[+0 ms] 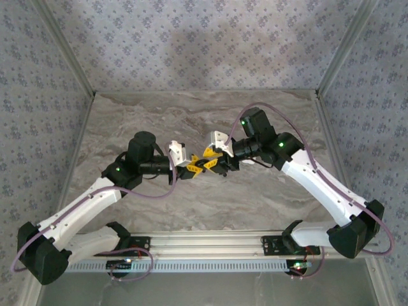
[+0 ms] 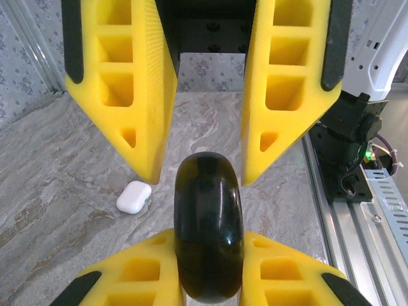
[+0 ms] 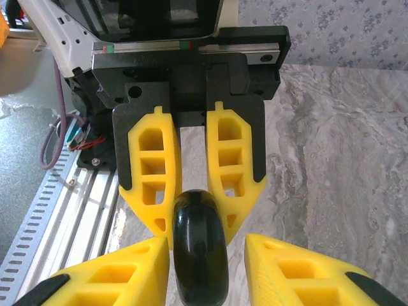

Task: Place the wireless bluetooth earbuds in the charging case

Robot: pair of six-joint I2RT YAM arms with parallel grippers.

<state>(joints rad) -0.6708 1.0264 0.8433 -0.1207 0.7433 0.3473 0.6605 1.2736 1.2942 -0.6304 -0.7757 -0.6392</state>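
glossy black case (image 2: 208,210) pinched tight in left hand (image 2: 209,245), above table (image 2: 57,185); flanked by part-open right hand (image 3: 207,241), gripping nothing.

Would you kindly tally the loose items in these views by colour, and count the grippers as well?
Black rounded case: 1
White case on the table: 1
Yellow-fingered grippers, left gripper and right gripper: 2
Total: 4

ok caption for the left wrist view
Left end effector gripping a glossy black case; white case on the marbled table.
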